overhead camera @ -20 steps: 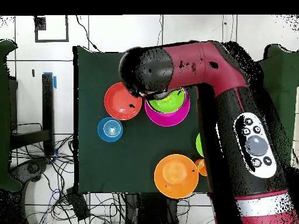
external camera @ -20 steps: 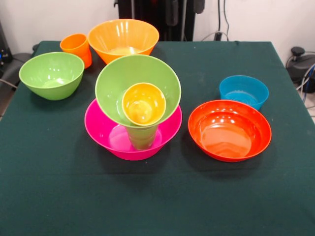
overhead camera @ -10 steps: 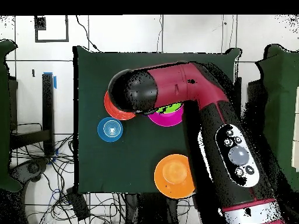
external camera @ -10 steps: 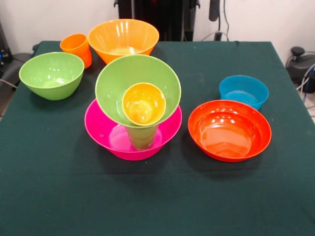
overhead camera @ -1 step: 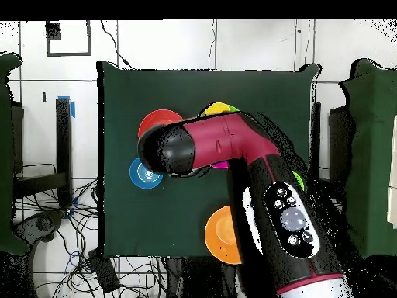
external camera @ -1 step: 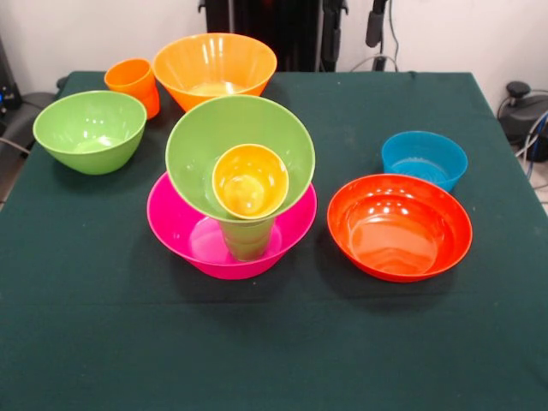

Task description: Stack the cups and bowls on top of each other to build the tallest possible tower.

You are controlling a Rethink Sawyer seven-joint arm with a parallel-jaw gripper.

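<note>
Front view: the tower stands a little left of the middle of the tabletop (external camera @ -1 step: 274, 342). Its base is the large pink bowl (external camera @ -1 step: 171, 224), seated flat on the cloth. A green cup (external camera @ -1 step: 247, 240) stands in that bowl towards its near rim. A light green bowl (external camera @ -1 step: 240, 124) rests on top, tilted steeply so that its mouth faces the near edge. A yellow cup (external camera @ -1 step: 250, 181) lies inside the tilted bowl at its lower side, mouth also turned to the near edge. The remaining pieces are loose. An orange bowl (external camera @ -1 step: 214, 64) sits upright at the far edge, left of centre, with an orange cup (external camera @ -1 step: 133, 83) just beside it towards the far left corner. A second light green bowl (external camera @ -1 step: 90, 130) stands upright near the left edge, apart from the tower. A red-orange bowl (external camera @ -1 step: 399, 227) sits upright right of the tower, with clear cloth between the two. A translucent blue bowl (external camera @ -1 step: 424, 157) stands just behind it, nearer the right edge; contact between these two cannot be determined. The hand (external camera @ -1 step: 374, 21) shows only as a dark piece at the top of this view, above the far edge, well apart from every cup and bowl; how wide it stands cannot be told. Overhead view: the arm (overhead camera @ -1 step: 233, 147) lies across the middle of the tabletop and covers most of the tower, with its black end between the red-orange bowl and the blue bowl.
</note>
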